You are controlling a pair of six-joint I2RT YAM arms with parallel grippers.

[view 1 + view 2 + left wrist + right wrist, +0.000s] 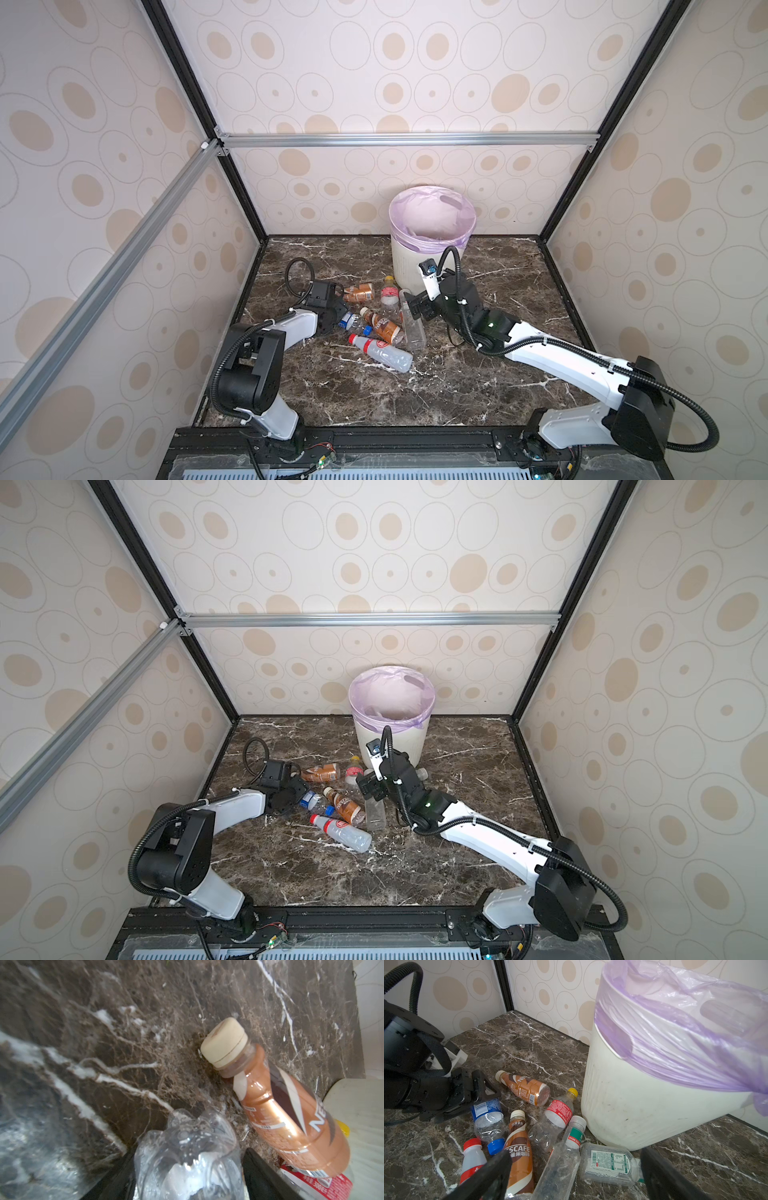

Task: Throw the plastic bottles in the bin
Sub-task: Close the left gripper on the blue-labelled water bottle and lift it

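Several plastic bottles lie in a heap in front of the lilac-lined bin (405,266) (633,1095). My left gripper (341,311) (187,1178) is low on the table, its fingers closing around a crumpled clear bottle with a blue label (187,1157) (485,1113). Beside it lies a brown bottle (280,1109) (359,293). My right gripper (417,309) (574,1178) hangs open above a tall clear bottle (562,1163) (413,328) and a flat clear one (608,1163), touching neither.
A second brown bottle (382,326), a red-capped one (382,351) and a yellow-capped one (389,291) crowd the space between the grippers. The bin stands against the back wall. Patterned walls with black posts (241,195) enclose the marble table (478,386).
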